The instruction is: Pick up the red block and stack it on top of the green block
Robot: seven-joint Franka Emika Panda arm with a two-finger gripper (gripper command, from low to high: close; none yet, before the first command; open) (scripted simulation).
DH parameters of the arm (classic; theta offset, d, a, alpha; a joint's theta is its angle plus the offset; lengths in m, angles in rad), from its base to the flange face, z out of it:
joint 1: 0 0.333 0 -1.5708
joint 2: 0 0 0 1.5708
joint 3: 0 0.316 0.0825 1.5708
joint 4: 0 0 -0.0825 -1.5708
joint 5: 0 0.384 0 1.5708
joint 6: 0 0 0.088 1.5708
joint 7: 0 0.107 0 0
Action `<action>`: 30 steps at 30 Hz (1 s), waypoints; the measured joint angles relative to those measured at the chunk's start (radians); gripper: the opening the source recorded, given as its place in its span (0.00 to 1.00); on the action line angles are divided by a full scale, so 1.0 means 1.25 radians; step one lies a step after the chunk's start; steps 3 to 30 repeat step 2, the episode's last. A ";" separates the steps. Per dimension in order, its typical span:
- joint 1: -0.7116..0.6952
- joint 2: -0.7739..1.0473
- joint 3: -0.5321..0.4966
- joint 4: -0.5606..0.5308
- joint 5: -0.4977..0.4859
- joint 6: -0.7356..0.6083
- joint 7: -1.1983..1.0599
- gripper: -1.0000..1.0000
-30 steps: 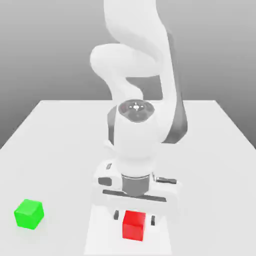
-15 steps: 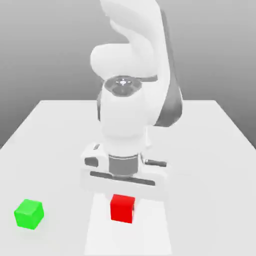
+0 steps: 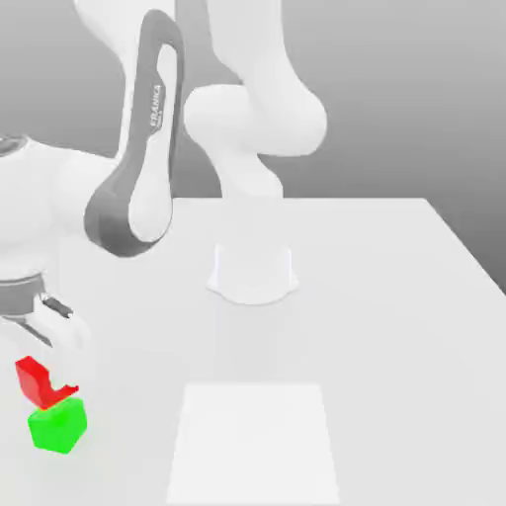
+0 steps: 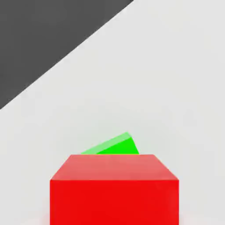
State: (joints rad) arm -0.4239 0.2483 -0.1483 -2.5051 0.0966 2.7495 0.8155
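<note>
The red block (image 3: 32,377) hangs tilted in the air at the exterior view's left, held in my gripper (image 3: 42,381), which is shut on it. The green block (image 3: 57,425) rests on the white table (image 3: 395,296) directly below, and the red block's lower corner is just above its top face, slightly to the left. In the hand view the red block (image 4: 114,189) sits close in front. A sliver of the green block (image 4: 115,145) peeks out beyond it.
The arm's round white base (image 3: 253,273) stands at the table's middle. A paler square patch (image 3: 253,441) lies on the table near the front. Beyond the table's edge the hand view shows dark floor (image 4: 44,35).
The arm has swung from the table's front middle to the exterior view's left, carrying the red block from the pale patch to just above the green block.
</note>
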 joint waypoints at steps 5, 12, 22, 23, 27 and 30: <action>0.000 0.000 0.000 0.000 0.000 0.000 0.000 1.00; 0.000 0.000 0.000 0.000 0.000 0.000 0.000 1.00; 0.000 0.000 0.000 0.000 0.000 0.000 0.000 1.00; 0.000 0.000 0.000 0.000 0.000 0.000 0.000 1.00; 0.000 0.000 0.000 0.000 0.000 0.000 0.000 1.00; 0.000 0.000 0.000 0.000 0.000 0.000 0.000 1.00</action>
